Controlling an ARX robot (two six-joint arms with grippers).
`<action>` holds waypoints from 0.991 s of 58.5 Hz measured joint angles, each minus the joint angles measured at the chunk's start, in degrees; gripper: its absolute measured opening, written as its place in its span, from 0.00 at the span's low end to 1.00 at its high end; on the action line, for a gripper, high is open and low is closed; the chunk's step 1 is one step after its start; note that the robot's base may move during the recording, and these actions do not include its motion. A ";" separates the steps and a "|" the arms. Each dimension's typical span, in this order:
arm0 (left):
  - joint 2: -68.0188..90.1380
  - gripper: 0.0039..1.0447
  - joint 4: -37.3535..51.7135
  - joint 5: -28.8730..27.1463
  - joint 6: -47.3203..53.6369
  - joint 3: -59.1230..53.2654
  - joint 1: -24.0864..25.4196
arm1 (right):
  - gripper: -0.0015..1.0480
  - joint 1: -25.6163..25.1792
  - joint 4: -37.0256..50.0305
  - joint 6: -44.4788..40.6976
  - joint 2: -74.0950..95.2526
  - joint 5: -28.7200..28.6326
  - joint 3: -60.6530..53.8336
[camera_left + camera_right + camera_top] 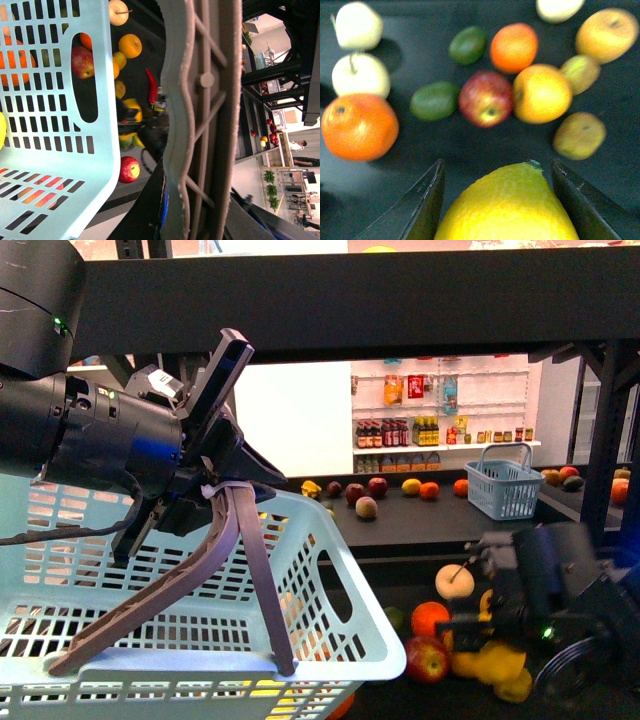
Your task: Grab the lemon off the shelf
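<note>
R wrist cam only: lemon (507, 205) gripped between right claw (497, 170) fingers, above loose fruit on black shelf (470, 150). Front cam: R arm low at near right, blurred. Left claw (212, 490) raised near left, clamped on basket handle (200, 570).

You will find no readable text, number or brand in any of the three views. In the front view, bottles (398, 432) and packets (415, 386) on the white-lit grocery shelves (445, 447) carry labels, all too small to make out.
</note>
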 joint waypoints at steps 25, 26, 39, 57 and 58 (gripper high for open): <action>0.00 0.12 0.00 0.00 0.00 0.00 0.00 | 0.56 5.68 3.17 18.43 -22.05 -17.64 -8.72; 0.00 0.12 0.00 -0.02 0.00 0.00 0.00 | 0.56 6.54 3.21 19.28 -22.05 -18.64 -9.18; 0.00 0.12 0.00 0.02 0.00 0.00 0.00 | 0.56 11.85 4.90 23.67 -22.05 -23.69 -11.13; 0.00 0.12 0.00 -0.02 0.00 0.00 0.00 | 0.69 16.52 7.13 20.59 -19.96 -24.15 -12.79; 0.00 0.12 0.00 0.02 0.02 0.00 0.00 | 0.73 16.68 7.43 20.48 -19.87 -24.15 -12.98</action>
